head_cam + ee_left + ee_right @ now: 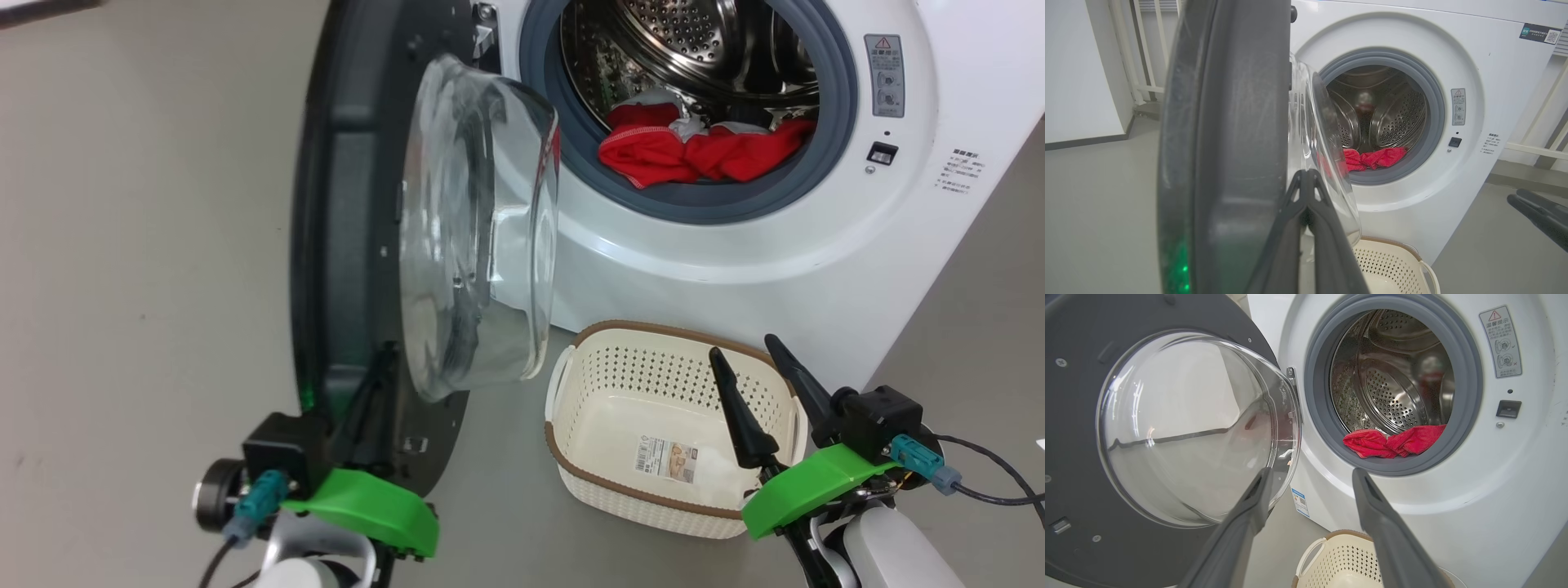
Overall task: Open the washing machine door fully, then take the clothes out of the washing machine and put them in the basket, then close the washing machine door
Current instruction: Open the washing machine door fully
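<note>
The washing machine point(735, 245) stands with its drum open, and the red clothes point(694, 151) lie at the front of the drum on the grey gasket. The washing machine door point(335, 245) swings out edge-on towards me, its clear window point(478, 229) bulging right. My left gripper point(377, 367) is shut, with its fingers point(1306, 183) lying along the door's inner face beside the window. My right gripper point(744, 353) is open with nothing in it, above the right end of the basket point(637, 384), whose bottom holds just a paper label. The right wrist view has the clothes point(1392, 443) beyond the fingers point(1367, 498).
Bare grey floor point(122, 286) spreads left of the door and in front of the basket. A black cable point(996, 474) trails from my right wrist. White railings point(1143, 49) and a wall stand behind the door on the left.
</note>
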